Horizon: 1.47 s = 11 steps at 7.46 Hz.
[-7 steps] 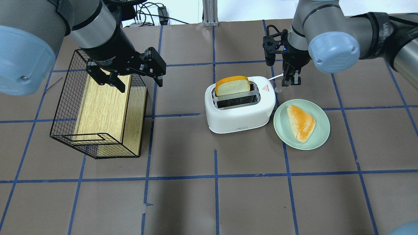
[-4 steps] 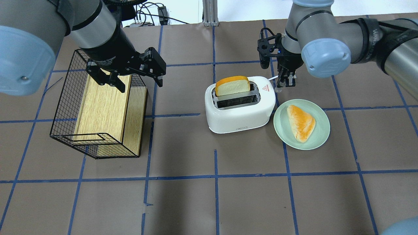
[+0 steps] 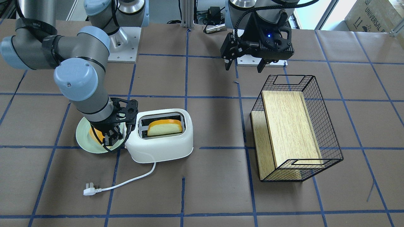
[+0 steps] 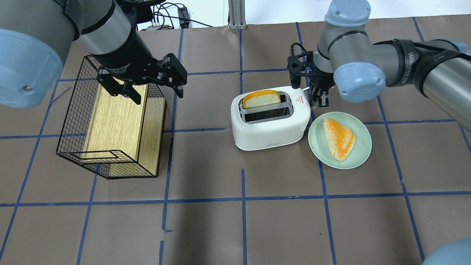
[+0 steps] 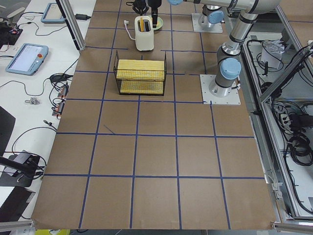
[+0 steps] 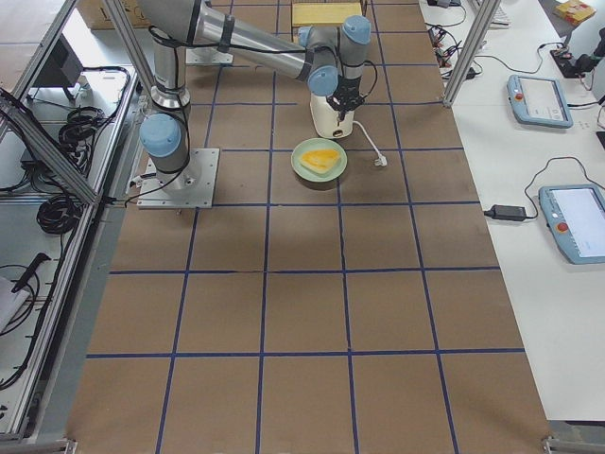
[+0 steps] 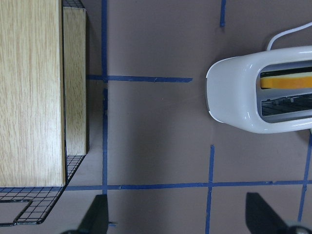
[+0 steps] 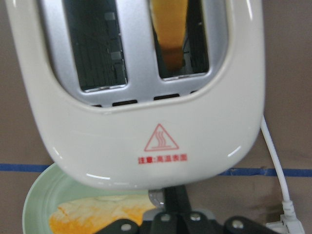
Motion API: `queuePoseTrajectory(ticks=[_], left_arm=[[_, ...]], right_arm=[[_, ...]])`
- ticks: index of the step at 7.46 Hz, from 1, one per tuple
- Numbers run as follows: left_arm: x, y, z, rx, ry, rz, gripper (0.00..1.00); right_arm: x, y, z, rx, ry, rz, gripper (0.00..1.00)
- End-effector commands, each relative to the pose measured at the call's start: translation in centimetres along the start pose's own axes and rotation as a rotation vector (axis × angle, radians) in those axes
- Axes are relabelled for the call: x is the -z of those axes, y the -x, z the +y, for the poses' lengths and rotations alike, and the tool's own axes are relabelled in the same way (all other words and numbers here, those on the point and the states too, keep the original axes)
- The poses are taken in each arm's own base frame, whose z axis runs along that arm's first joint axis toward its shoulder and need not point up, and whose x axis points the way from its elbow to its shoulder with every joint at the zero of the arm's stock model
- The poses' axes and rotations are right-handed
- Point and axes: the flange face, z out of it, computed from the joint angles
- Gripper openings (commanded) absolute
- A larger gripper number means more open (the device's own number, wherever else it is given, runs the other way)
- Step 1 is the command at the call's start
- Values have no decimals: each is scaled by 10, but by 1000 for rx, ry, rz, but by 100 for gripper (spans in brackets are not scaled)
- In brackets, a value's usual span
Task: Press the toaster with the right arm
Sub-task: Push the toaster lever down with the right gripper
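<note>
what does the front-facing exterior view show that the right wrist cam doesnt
Only the front-facing view: the wire basket holding a wooden box, the left tool hanging open, and the right arm with its blue joint caps.

Only the right wrist view: the red triangle mark on the toaster's top, with red lettering under it.

Both: the white toaster, the bread slice in one slot, the pale green plate beside it and the white cord.
</note>
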Motion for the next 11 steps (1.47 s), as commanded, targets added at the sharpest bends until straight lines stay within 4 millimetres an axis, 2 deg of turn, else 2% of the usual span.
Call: queuePoseTrajectory(ticks=[1,3,6,11], left_arm=[[0,0,0,0,0,0,100],[0,0,0,0,0,0,100],[0,0,0,0,0,0,100],[0,0,0,0,0,0,100]], right_arm=[[-6,3,0,4,0,1,10],[-9,4,0,10,0,-3,10],[-32,16,1,22,-2,44,10],[-35,17,1,35,1,41,12]])
